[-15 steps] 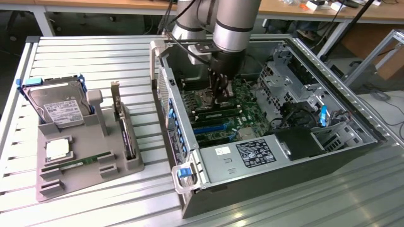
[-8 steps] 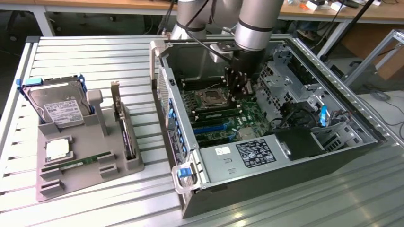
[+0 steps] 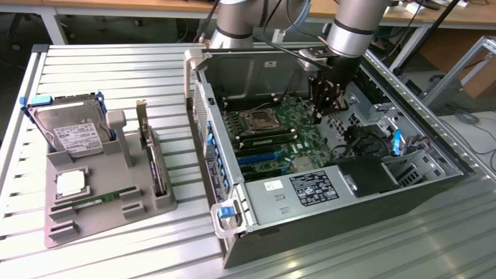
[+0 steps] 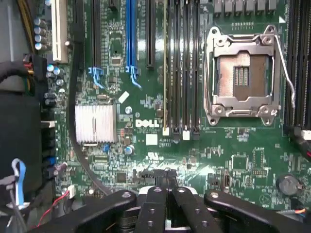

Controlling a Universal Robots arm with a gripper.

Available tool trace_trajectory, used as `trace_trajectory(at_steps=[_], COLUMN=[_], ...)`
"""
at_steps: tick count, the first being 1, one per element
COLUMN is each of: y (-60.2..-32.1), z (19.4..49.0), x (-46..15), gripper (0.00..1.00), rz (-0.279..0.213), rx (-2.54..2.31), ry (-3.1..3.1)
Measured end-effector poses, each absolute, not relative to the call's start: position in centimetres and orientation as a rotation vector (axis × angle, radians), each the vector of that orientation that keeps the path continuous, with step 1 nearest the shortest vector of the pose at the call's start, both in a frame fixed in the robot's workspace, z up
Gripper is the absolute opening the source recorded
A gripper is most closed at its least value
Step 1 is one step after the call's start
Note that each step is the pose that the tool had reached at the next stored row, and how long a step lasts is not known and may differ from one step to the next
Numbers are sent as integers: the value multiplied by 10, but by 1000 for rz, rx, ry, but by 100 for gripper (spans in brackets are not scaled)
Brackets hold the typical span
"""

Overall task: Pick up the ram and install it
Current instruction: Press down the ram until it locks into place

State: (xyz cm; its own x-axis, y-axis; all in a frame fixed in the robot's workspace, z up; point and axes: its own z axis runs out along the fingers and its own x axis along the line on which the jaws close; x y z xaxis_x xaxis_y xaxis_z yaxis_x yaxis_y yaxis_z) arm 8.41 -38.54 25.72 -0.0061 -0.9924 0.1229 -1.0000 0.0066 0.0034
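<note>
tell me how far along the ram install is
Done, apparently: one ram stick stands in a slot beside the empty cpu socket; whether it is latched I cannot tell. In hand: nothing visible; the gripper is shut over the motherboard. Left: a second green stick lies untouched in the grey tray.

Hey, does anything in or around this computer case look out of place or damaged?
Nothing looks spilled or broken. The one thing that stands out is the processor socket on the motherboard. It sits empty with nothing mounted over it, while a processor chip lies in the grey tray outside the case.
</note>
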Motion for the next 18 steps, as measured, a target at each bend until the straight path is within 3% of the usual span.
trace_trajectory(at_steps=[4, 9, 18], y=[-384, -384, -384], z=[281, 337, 339], x=[84, 84, 84], gripper=[11, 11, 11], rz=[129, 134, 134], rx=[2150, 2151, 2151], ry=[-2163, -2166, -2166])
